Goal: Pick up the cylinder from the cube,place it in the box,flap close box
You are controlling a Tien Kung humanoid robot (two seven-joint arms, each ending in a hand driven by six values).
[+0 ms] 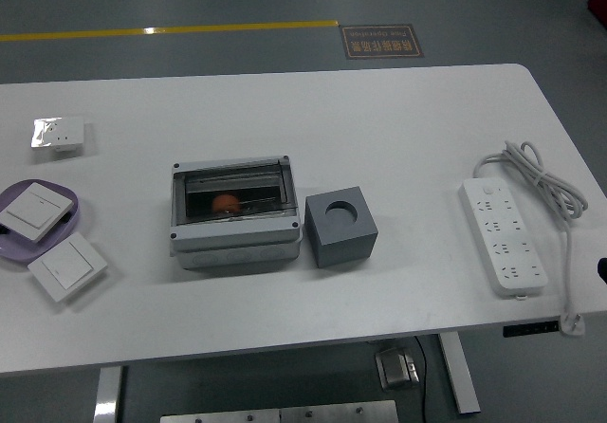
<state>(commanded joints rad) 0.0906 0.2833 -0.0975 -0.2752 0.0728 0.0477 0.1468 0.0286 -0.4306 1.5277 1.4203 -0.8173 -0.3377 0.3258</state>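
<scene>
Head view: an orange cylinder [226,202] lies inside the grey box [235,213] under its clear flap, left of the empty grey cube [340,227] mid-desk [398,129]; robot hand state cannot be told.

Even, bright overhead light; soft shadows, slightly soft focus.

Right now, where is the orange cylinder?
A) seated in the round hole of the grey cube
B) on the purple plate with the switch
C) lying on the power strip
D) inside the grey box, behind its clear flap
D: the orange cylinder shows through the clear window of the grey box, while the round hole in the grey cube beside it is empty.
</scene>
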